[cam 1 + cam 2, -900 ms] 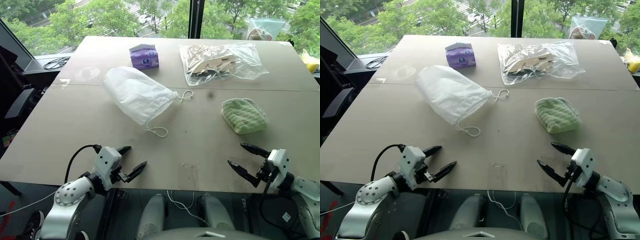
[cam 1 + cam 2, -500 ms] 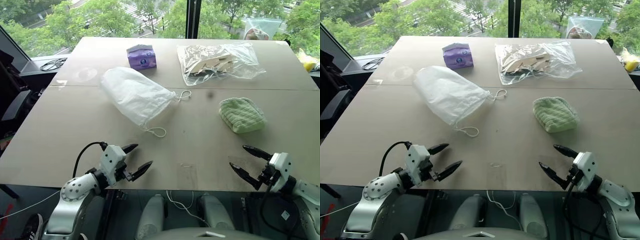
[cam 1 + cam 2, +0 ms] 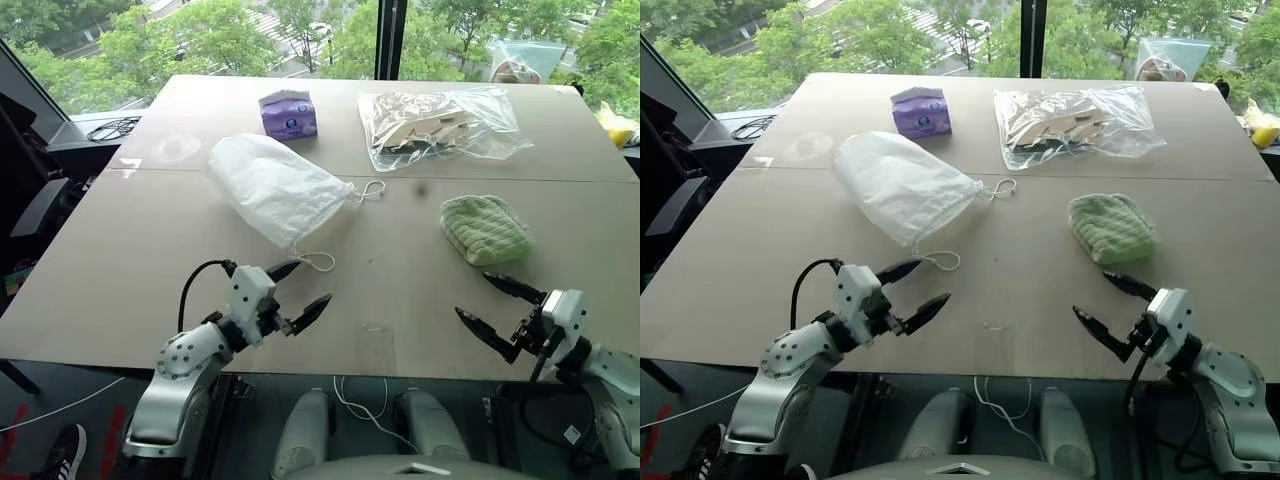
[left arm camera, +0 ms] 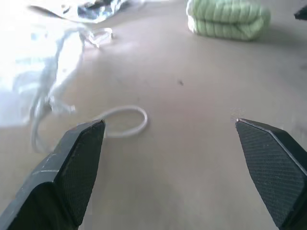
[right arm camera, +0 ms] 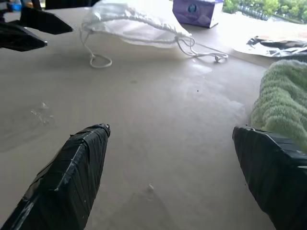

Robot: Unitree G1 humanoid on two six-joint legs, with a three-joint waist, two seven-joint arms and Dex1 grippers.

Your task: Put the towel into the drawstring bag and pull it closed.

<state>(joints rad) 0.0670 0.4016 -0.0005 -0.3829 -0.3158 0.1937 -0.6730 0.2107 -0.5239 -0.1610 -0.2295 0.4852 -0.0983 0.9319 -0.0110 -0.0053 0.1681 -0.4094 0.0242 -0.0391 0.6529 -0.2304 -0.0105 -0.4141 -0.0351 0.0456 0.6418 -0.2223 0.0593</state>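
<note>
The light-green towel [image 3: 485,228] lies folded on the right side of the table. Left of centre, the white drawstring bag [image 3: 275,188] lies on its side, its gathered mouth turned toward the towel and one cord loop [image 3: 318,261] trailing toward me. My left gripper [image 3: 312,283] hovers open just short of that loop [image 4: 127,122], with nothing between its fingers. My right gripper [image 3: 473,295] stands open and empty near the table's front edge, a short way in front of the towel [image 5: 283,100].
A purple tissue pack [image 3: 288,112] and a clear plastic bag of beige pieces [image 3: 440,122] sit at the back of the table. A yellow object [image 3: 620,125] lies at the far right edge. The table's front edge [image 3: 380,372] runs just under both grippers.
My left gripper has moved forward and to the right over the table, up to the bag's cord loop. The right gripper has edged slightly toward the towel. Both stayed open.
</note>
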